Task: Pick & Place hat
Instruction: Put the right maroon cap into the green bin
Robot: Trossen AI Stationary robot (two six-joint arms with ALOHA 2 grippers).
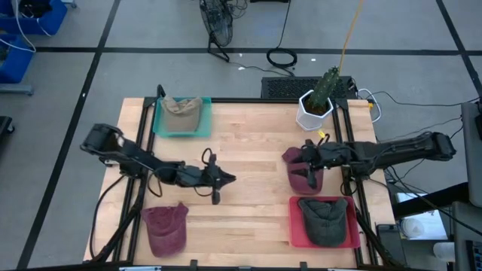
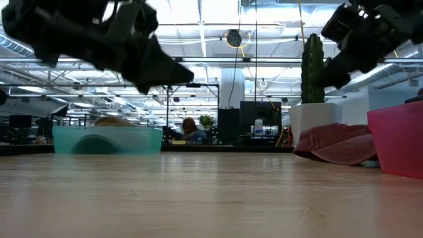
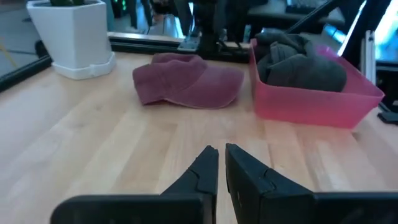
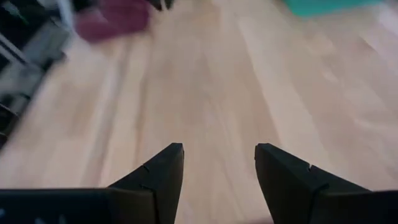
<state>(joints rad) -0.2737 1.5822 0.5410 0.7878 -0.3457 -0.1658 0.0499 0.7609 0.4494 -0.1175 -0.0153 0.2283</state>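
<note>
A maroon hat (image 1: 300,172) (image 3: 186,81) lies flat on the table's right half, beside the far side of a pink tray (image 1: 295,226) that holds a dark grey hat (image 1: 324,218). My right gripper (image 1: 307,158) (image 4: 219,163) hangs open above this maroon hat and holds nothing; in the low view it is raised clear of the hat (image 2: 337,142). A second maroon hat (image 1: 166,227) lies near the table's near left corner. My left gripper (image 1: 224,181) (image 3: 221,158) is shut over the table's middle, raised and empty, pointing toward the right-hand hat.
A teal tray (image 1: 162,124) at the far left holds a tan hat (image 1: 183,111). A white pot with a cactus (image 1: 315,113) stands at the far right, just behind the right arm. Bare wood lies between the two grippers and along the near edge's middle.
</note>
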